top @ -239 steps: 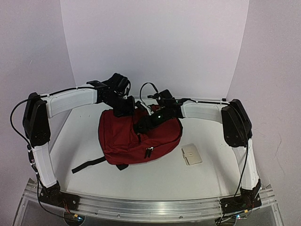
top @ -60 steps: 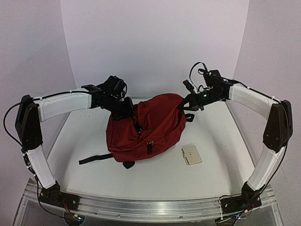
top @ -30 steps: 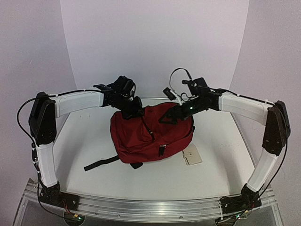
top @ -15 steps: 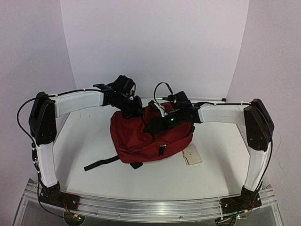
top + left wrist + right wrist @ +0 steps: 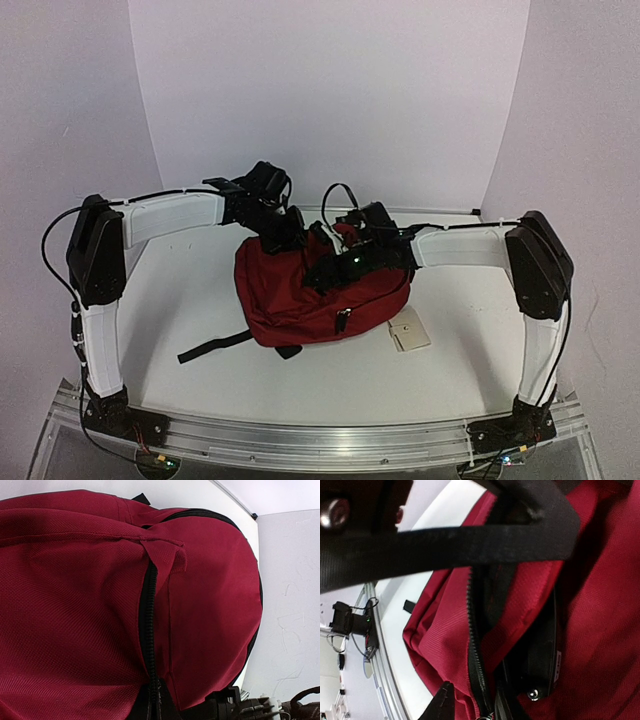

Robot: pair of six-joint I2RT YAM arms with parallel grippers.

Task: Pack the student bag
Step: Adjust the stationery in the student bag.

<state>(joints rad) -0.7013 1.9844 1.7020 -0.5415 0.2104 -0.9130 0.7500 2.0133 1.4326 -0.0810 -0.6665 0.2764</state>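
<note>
Left gripper [image 5: 284, 230] clamped on the far-left rim of the student bag [image 5: 300, 305], which sits mid-tabletop [image 5: 170, 300] toward the far edge, zip open. Loose strap [image 5: 215, 346] trails near-left. Right gripper [image 5: 335, 268] at the opening; whether it grips, cannot tell. Beige wallet [image 5: 408, 328] lies outside, just right of the bag: packing judged unfinished. Bare tabletop on both sides.

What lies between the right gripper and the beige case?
Only the student bag: in the top view its red fabric fills the stretch from the right gripper at its top to the beige case beside it.
</note>
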